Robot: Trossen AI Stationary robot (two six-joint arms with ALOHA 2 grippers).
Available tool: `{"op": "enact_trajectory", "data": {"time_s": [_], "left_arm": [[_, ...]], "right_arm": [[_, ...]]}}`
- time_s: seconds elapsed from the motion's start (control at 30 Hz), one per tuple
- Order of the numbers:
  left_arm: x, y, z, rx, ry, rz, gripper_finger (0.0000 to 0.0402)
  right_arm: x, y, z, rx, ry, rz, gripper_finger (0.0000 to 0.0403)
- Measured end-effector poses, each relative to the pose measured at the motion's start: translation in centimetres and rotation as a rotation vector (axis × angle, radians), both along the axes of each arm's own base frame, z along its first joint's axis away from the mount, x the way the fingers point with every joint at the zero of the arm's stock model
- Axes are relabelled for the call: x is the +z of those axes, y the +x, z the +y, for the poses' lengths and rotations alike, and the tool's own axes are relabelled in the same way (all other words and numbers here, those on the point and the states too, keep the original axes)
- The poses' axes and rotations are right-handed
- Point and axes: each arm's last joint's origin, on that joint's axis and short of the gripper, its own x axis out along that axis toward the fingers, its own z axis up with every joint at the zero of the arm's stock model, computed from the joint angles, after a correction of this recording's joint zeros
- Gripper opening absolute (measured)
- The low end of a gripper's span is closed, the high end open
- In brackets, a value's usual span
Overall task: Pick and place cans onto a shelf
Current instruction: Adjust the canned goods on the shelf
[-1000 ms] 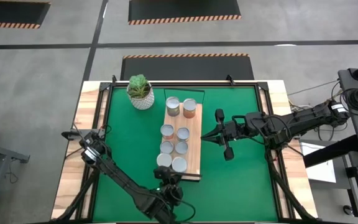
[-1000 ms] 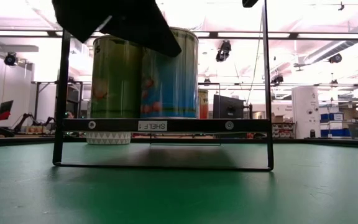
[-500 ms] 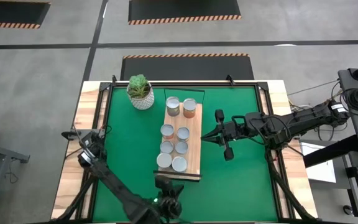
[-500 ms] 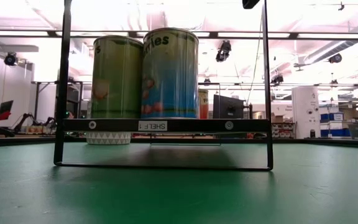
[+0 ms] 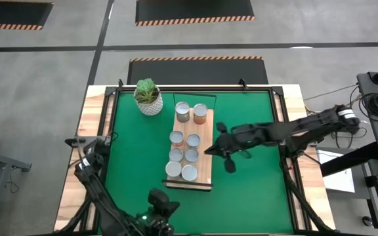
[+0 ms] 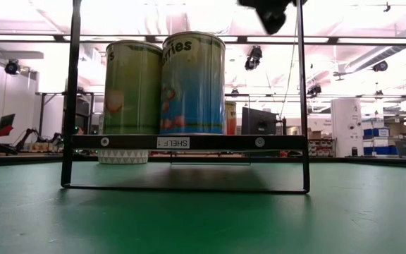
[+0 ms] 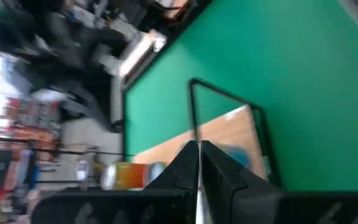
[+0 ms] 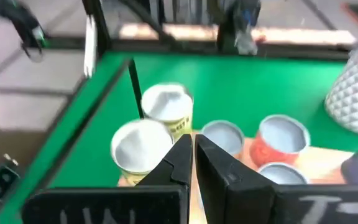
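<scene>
Eight cans with silver tops stand in two rows on the wooden shelf (image 5: 205, 134): from the far pair (image 5: 182, 111) to the near pair (image 5: 189, 172). In the low view the two nearest cans (image 6: 192, 85) stand on the shelf's board (image 6: 189, 142). My right gripper (image 5: 208, 150) is shut and empty. It hovers at the shelf's right edge, high in the low view (image 6: 270, 14). Its wrist view shows the cans (image 8: 140, 144) below its fingers. My left gripper (image 5: 157, 198) is shut and empty, at the table's near edge, left of the shelf's near end.
A white pot with a green plant (image 5: 149, 97) stands at the far left of the green mat (image 5: 254, 190), just beside the shelf's far end. Black frame rails run along the table's edges. Bare mat lies left and right of the shelf.
My left gripper has drawn back from the two nearest cans toward the table's near edge and a little left. It has left the low view. My right gripper has moved down, still at the shelf's right edge. The cans have stayed in place.
</scene>
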Motion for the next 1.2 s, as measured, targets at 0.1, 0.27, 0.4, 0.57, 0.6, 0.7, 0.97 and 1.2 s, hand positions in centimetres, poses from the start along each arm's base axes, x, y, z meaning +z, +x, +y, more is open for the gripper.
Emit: {"op": "enact_trajectory", "data": {"time_s": [0.1,0.27,0.4,0.57,0.6,0.7,0.97,1.2], "left_arm": [[0.1,-0.5,0.6,0.005,0.058,0.014,0.0],[-0.4,-0.9,1.3,0.014,0.125,0.013,0.0],[-1.0,-1.6,2.1,0.031,0.124,0.003,0.0],[-2.6,-2.6,3.3,0.04,0.079,-0.027,0.0],[-2.9,-2.7,3.7,0.04,0.069,-0.035,0.0],[-3.7,-3.4,5.2,0.041,0.052,-0.052,0.0],[-2.4,-5.9,10.6,0.079,-0.023,-0.12,0.0],[-1.0,-6.7,15.4,0.052,-0.151,-0.088,0.0]], "right_arm": [[-0.6,2.3,0.5,0.025,-0.036,0.088,0.0011],[-1.4,5.7,1.4,0.152,-0.031,0.216,0.0011],[-1.2,7.5,1.9,0.211,-0.018,0.278,0.0011],[-1.2,8.8,2.1,0.228,-0.052,0.344,0.0011],[-1.2,8.9,2.1,0.231,-0.056,0.353,0.0011],[-0.7,8.9,2.1,0.238,-0.073,0.369,0.0011],[2.6,7.1,1.4,0.227,-0.087,0.301,0.0011],[5.1,5.3,-0.6,0.197,-0.112,0.236,0.0011]]}}
